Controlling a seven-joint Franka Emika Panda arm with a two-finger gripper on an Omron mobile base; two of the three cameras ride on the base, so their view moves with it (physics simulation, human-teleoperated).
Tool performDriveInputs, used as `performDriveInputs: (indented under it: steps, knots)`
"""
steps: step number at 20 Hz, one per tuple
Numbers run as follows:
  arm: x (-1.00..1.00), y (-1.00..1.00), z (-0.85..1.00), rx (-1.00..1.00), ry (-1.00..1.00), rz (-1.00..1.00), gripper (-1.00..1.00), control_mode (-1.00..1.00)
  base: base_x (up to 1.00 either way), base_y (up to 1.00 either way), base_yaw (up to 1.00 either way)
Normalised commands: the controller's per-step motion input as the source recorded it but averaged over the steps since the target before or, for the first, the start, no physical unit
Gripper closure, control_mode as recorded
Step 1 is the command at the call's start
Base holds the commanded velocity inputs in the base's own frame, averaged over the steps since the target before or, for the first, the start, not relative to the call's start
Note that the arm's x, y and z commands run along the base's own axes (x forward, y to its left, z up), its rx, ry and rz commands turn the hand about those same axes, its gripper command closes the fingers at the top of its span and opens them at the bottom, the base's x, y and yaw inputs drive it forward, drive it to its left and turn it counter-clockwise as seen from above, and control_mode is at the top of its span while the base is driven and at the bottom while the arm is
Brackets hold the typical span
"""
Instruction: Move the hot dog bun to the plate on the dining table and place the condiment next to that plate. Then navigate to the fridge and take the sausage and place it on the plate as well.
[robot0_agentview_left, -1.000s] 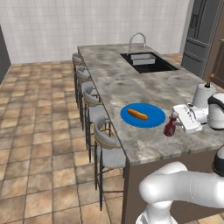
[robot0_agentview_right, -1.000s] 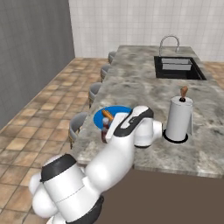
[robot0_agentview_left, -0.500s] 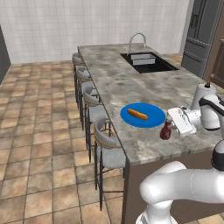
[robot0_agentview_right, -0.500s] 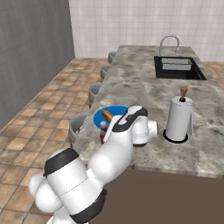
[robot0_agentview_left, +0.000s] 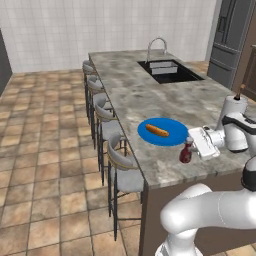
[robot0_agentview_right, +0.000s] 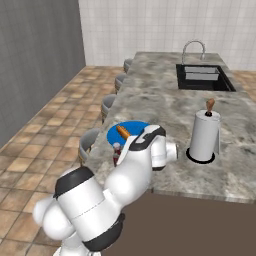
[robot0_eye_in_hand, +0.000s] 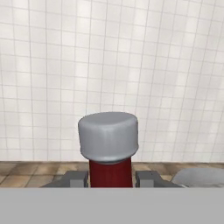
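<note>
On the grey-brown marbled stone top of the long dining table (robot0_agentview_left: 150, 95), near its front edge, I see my two-finger gripper (robot0_agentview_left: 191, 148) clamped on the small dark red ketchup bottle (robot0_agentview_left: 186, 151), which stands upright just beside the round bright blue plate (robot0_agentview_left: 172, 136). From the hand view the fingertips (robot0_eye_in_hand: 77, 178) sit either side of the bottle's red neck under its pale grey cap (robot0_eye_in_hand: 108, 136). The small orange-tan hot dog bun (robot0_agentview_left: 157, 131) lies on the plate, and a white paper towel roll (robot0_agentview_right: 204, 136) stands upright well to the right.
</note>
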Motion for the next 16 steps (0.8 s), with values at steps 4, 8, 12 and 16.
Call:
performDriveInputs:
  steps: [4,8,12,16]
  knots:
    - [0.14,0.06,-0.08,-0.01,0.00,-0.01,1.00,-1.00,0.00,0.00,0.00]
    - [0.13,0.06,-0.09,-0.01,0.00,0.00,1.00,-1.00,0.00,0.00,0.00]
    - [0.18,0.03,-0.14,0.00,0.00,0.00,1.00,-1.00,0.00,0.00,0.00]
    - [0.19,0.00,-0.19,0.00,-0.03,0.00,1.00,-1.00,0.00,0.00,0.00]
